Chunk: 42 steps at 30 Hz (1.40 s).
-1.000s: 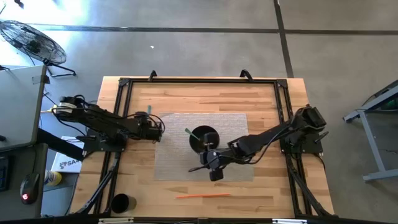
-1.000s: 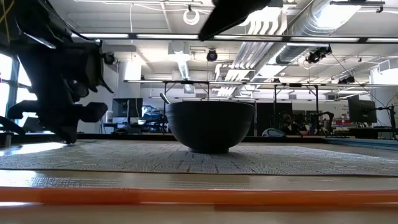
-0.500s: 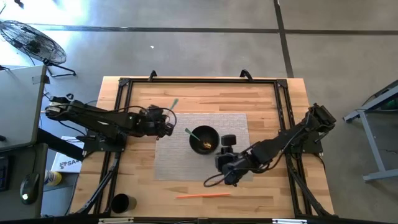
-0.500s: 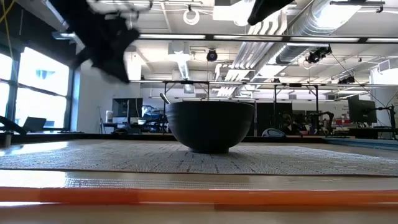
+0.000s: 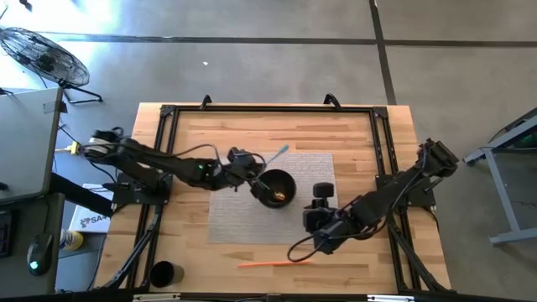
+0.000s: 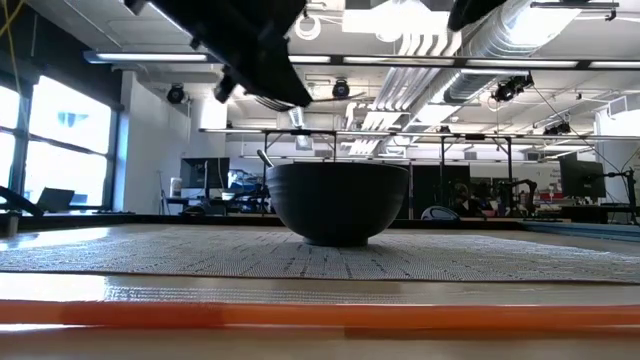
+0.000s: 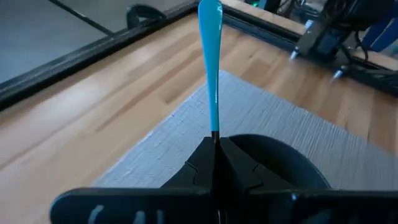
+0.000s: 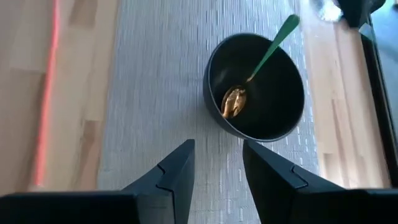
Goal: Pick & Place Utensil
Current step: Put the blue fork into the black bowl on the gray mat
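My left gripper hovers over the left rim of the black bowl, shut on a blue utensil whose handle points up toward the table's far right. The bowl stands on a grey placemat. Inside it a spoon with a green handle leans on the rim, its gold head at the bottom. My right gripper is open, above the mat on the bowl's near right. An orange utensil lies flat on the wood near the front edge. My left gripper pinches the blue utensil between its two fingers near the middle of its length. The utensil lies across the fingertips, its handle sticking out to one side and its head to the other. It is lifted clear, above the bowl.
A black cup stands at the table's near left corner. A black frame runs around the tabletop. Bare wood lies beyond the mat's far edge. In the low view the orange utensil fills the foreground before the bowl.
My left gripper has risen from the table left of the mat with the blue utensil and travelled right, over the bowl's left rim. My right gripper has drawn back from the bowl's near side toward the table's right.
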### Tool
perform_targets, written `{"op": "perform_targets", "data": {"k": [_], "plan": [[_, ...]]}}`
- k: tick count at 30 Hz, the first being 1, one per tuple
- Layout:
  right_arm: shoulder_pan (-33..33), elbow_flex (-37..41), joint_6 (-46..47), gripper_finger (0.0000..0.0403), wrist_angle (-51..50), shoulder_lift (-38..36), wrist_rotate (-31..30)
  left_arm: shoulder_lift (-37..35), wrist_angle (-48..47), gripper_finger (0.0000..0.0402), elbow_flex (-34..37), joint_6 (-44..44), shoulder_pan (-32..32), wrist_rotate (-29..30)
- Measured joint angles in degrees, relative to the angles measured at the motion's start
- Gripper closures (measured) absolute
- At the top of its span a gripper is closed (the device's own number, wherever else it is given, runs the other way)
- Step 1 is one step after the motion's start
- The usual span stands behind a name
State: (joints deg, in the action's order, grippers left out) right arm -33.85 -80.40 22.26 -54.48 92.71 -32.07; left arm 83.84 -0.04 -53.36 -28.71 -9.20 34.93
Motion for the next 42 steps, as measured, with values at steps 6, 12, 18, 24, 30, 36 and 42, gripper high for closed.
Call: {"op": "perform_targets", "data": {"k": [6,12,18,24,30,36,42], "plan": [[-1.9,0.0,0.9,0.0274,0.9,-2.1,-1.5,8.9,12.2,0.0399,-0.1,0.0,-2.3,-0.1],[-2.0,0.0,0.9,0.0274,1.9,-2.1,-1.8,14.3,17.0,0.0399,0.0,-0.1,-4.2,1.9],[-1.9,0.0,0.7,0.0274,2.1,-2.1,-2.0,17.3,20.1,0.0399,0.0,-0.1,-5.7,1.9],[-1.8,0.0,0.8,0.0274,2.5,-2.1,-1.9,19.8,20.3,0.0399,0.0,-1.5,-5.4,2.2],[-1.8,0.0,0.7,0.0274,3.0,-2.1,-1.9,21.1,21.0,0.0399,0.0,-1.6,-5.5,2.1],[-1.8,0.0,0.8,0.0274,3.1,-2.1,-1.8,21.1,20.8,0.0399,0.0,-1.6,-5.5,2.0],[-1.8,0.0,0.8,0.0274,3.4,-2.1,-1.7,21.1,19.5,0.0399,0.0,-1.6,-5.4,3.4]]}}
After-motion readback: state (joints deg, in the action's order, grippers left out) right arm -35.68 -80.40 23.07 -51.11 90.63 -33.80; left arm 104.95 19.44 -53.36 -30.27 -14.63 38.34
